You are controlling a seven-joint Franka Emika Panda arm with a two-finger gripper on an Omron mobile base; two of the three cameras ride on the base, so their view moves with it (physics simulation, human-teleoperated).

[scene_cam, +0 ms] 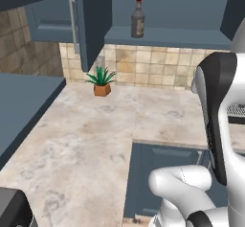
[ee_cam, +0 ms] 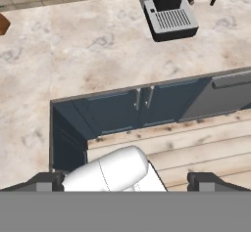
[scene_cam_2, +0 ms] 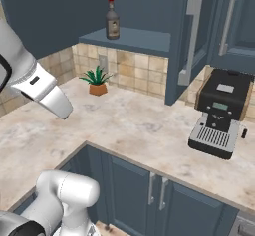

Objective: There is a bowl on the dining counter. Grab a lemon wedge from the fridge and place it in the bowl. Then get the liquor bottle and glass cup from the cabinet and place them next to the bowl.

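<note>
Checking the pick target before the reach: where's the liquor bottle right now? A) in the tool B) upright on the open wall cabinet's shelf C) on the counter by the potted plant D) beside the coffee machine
B: the liquor bottle stands upright on the shelf of the open cabinet, above the potted plant on the counter and well clear of the coffee machine.

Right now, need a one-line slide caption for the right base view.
Liquor bottle stands in the open cabinet above a potted plant; coffee machine sits on the counter.
</note>
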